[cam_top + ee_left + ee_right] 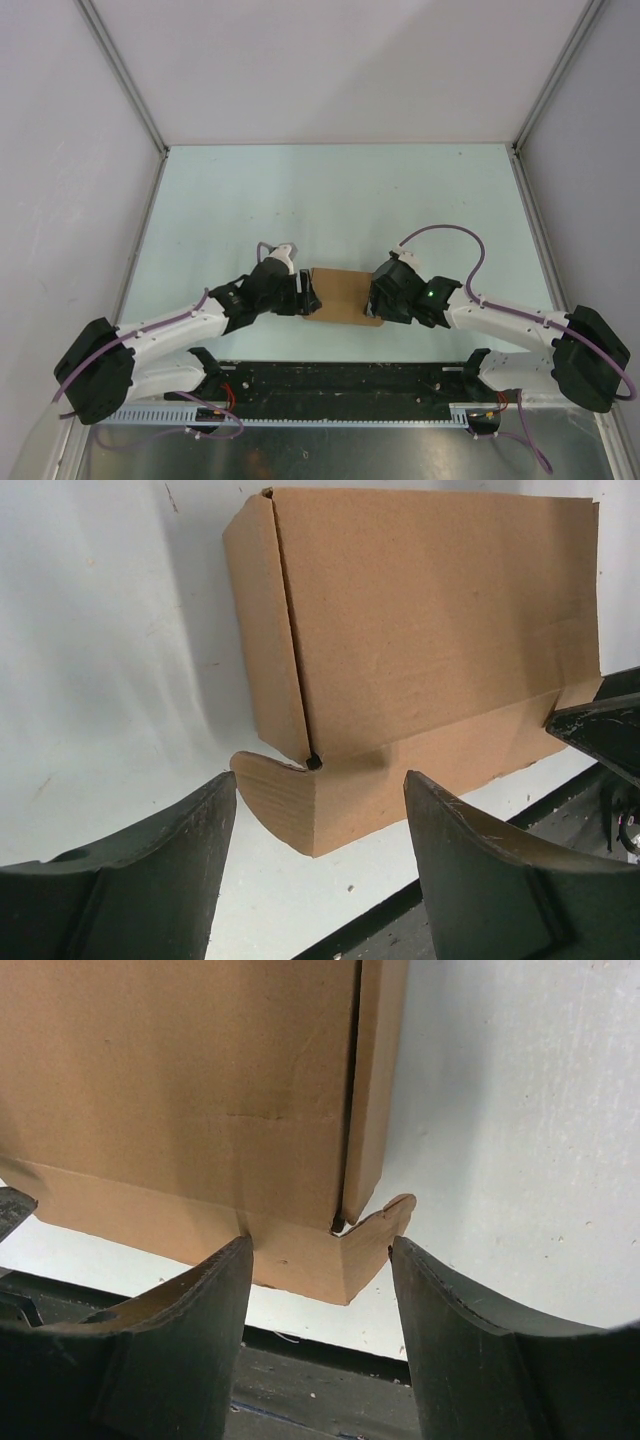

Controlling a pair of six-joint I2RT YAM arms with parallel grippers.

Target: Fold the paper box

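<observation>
No writing, label, brand mark or number can be read in any of the three views. The paper box (430, 630) is shown with plain brown faces, on which only creases and cut edges are seen.

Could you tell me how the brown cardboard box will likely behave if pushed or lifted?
The plain brown thin-cardboard box looks hollow and thin-walled, so it is probably light and apt to slide on the smooth pale table. Its loose rounded flap would probably bend if gripped alone. Its end panel gapes at the seam, so squeezing may collapse it.
</observation>
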